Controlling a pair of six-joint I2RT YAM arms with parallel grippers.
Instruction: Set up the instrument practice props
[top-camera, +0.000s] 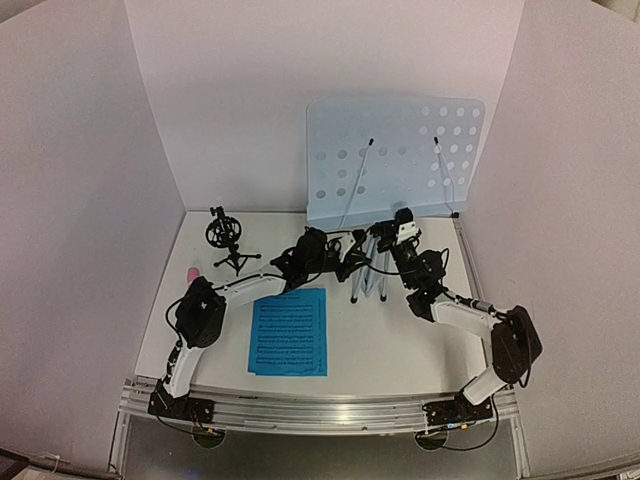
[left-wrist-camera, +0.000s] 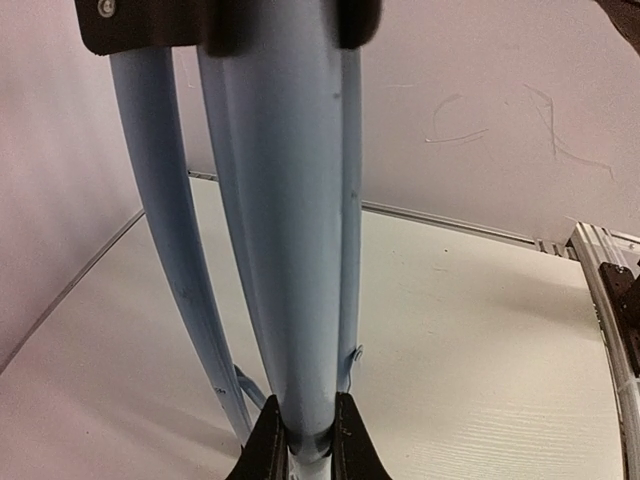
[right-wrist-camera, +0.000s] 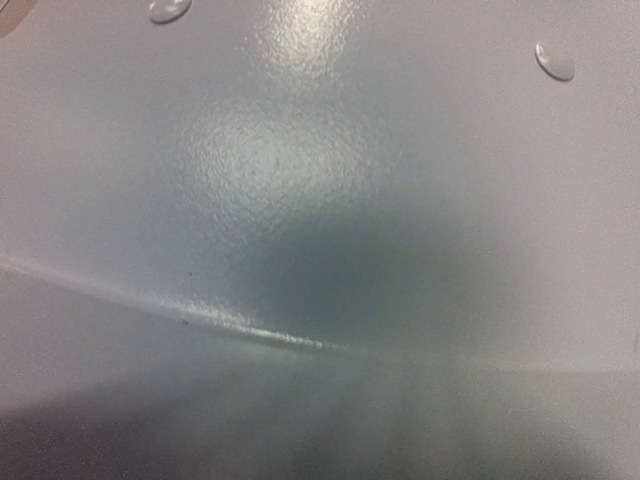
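Observation:
The pale-blue perforated music stand (top-camera: 395, 160) stands tilted at the back, its pale-blue legs (top-camera: 370, 272) folded together below it. My left gripper (top-camera: 350, 262) is shut on the middle tube of the stand (left-wrist-camera: 285, 250), with a dark finger (left-wrist-camera: 265, 445) pressed on each side of it. My right gripper (top-camera: 402, 228) sits at the panel's lower edge. Its wrist view is filled by the stand's panel (right-wrist-camera: 320, 150), and its fingers are hidden. Blue sheet music (top-camera: 290, 331) lies flat near the front. The black tripod mic mount (top-camera: 228, 240) stands at the left, and the pink microphone (top-camera: 192, 272) lies beside it.
White walls close in the table at the left, back and right. An aluminium rail (top-camera: 320, 410) runs along the near edge with both arm bases on it. Black cables trail beside the stand's legs.

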